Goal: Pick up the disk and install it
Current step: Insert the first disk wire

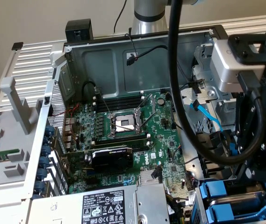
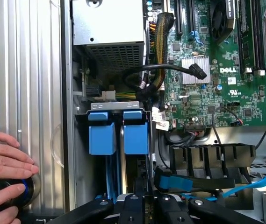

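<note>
your gripper (image 2: 142, 199) sits low at the drive bay (image 2: 82, 122), in the corner of the open case beside the motherboard (image 2: 203, 84). in the wrist view its black linkage arms fold in toward the middle, so the jaws are drawn nearly together with only a narrow gap left. they look clamped on the thin rear edge of the disk (image 2: 135, 133), though the exact contact is hidden behind the linkage.

the disk is standing on edge inside the bay. its bright blue carrier front faces away from your gripper, toward the silver power supply box (image 2: 107, 28). its long axis runs straight from that blue front back to the jaws. only the blue front and a slim strip of the body show, and the label side is turned out of sight.

the other blue carrier (image 2: 101, 135) stands just beside it, parallel, facing the same way, on the side nearer the ribbed silver tabletop outside the case. the two blue fronts sit about level with each other.

a person's hand (image 2: 4, 161) rests over that ribbed tabletop, fingers over a round black knob with a blue ring (image 2: 11, 196), well apart from the disk.
</note>
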Controlling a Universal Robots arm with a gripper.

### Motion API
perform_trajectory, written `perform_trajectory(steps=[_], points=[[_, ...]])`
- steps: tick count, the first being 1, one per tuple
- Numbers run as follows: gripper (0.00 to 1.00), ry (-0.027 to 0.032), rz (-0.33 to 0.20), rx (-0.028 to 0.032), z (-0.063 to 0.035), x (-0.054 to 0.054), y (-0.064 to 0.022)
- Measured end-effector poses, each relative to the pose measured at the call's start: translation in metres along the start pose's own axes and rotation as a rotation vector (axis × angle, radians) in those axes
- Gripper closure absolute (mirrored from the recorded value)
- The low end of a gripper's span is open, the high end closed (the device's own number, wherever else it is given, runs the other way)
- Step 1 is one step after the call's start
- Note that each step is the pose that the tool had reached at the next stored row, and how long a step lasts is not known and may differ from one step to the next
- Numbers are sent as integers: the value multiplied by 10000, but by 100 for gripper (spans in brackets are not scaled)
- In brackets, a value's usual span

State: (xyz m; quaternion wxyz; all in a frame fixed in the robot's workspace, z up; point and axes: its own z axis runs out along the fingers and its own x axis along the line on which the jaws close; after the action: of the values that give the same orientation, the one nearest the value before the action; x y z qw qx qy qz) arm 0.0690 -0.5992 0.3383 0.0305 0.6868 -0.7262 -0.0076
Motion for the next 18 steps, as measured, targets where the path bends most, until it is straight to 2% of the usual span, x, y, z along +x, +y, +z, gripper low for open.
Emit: perform_trajectory(steps=[18], points=[[83,-4,-1,1,20,-2,-18]])
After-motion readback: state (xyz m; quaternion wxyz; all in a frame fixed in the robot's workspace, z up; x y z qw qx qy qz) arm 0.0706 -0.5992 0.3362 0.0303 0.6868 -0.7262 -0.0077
